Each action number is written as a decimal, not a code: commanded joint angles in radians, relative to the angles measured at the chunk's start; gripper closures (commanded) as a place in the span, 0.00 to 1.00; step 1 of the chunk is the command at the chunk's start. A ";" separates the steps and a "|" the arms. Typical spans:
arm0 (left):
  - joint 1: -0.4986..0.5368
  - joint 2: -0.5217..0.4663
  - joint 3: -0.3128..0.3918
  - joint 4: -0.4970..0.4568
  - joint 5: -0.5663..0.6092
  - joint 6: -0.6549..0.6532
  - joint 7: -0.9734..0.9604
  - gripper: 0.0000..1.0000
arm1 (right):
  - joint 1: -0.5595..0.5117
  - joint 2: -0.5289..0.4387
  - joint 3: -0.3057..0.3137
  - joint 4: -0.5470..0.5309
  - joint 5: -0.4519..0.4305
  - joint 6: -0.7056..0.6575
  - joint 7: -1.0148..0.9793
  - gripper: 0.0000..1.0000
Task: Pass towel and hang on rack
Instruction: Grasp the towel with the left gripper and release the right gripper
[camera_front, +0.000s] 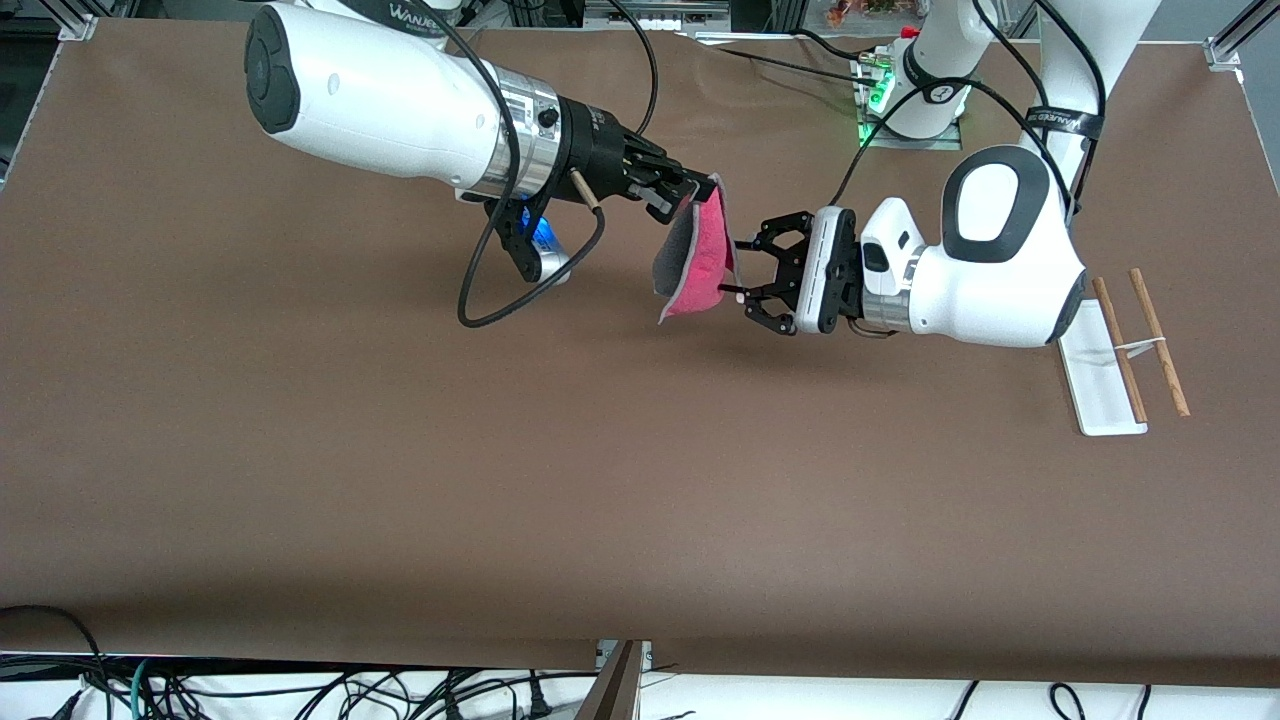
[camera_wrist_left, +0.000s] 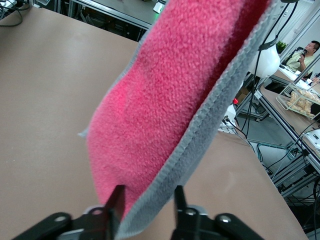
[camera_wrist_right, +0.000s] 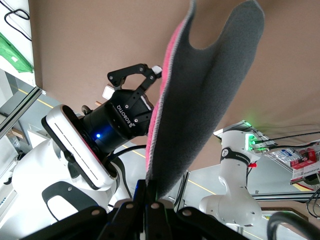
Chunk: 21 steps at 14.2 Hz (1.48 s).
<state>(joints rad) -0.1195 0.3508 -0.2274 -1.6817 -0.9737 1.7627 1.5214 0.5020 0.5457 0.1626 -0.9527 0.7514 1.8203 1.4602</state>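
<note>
I have the towel (camera_front: 697, 258) up in the air over the middle of the table (camera_front: 300, 450), hanging between my two grippers. It is a small soft cloth, fleecy pink-red on one face and dark grey on the other, with a lighter grey stitched border running round the edge. In the front view it hangs folded and slightly curled, the pink face turned toward the left arm and the grey face toward the right arm.

My right gripper (camera_front: 690, 195) is clamped tight on the top corner of the towel; in the right wrist view the grey face rises straight out of the pinched fingertips (camera_wrist_right: 150, 197), so this arm is carrying the cloth.

My left gripper (camera_front: 742, 280) points sideways at the towel's lower part, over the table's middle. Its fingers stand partly closed on either side of the cloth: in the left wrist view one finger (camera_wrist_left: 116, 205) sits against the pink face and the other against the grey border. I cannot tell whether they are actually gripping it or only bracketing the edge.

The rack (camera_front: 1105, 375) sits on the table toward the left arm's end, well apart from the towel: a flat white base with two thin light-brown rods (camera_front: 1160, 340) joined by a white crosspiece.
</note>
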 joint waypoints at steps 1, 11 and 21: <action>-0.002 -0.030 -0.003 -0.030 0.004 0.027 0.026 0.86 | -0.007 -0.007 0.005 0.003 0.019 -0.007 0.017 1.00; 0.007 -0.030 -0.003 -0.026 0.004 0.018 0.026 0.96 | -0.008 -0.007 0.005 0.003 0.022 0.000 0.022 0.45; 0.015 -0.032 0.003 -0.024 0.016 -0.008 0.017 1.00 | -0.121 -0.015 0.003 0.003 0.074 -0.019 0.062 0.00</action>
<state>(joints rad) -0.1145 0.3492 -0.2264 -1.6817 -0.9737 1.7704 1.5216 0.4264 0.5450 0.1580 -0.9527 0.8024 1.8241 1.5134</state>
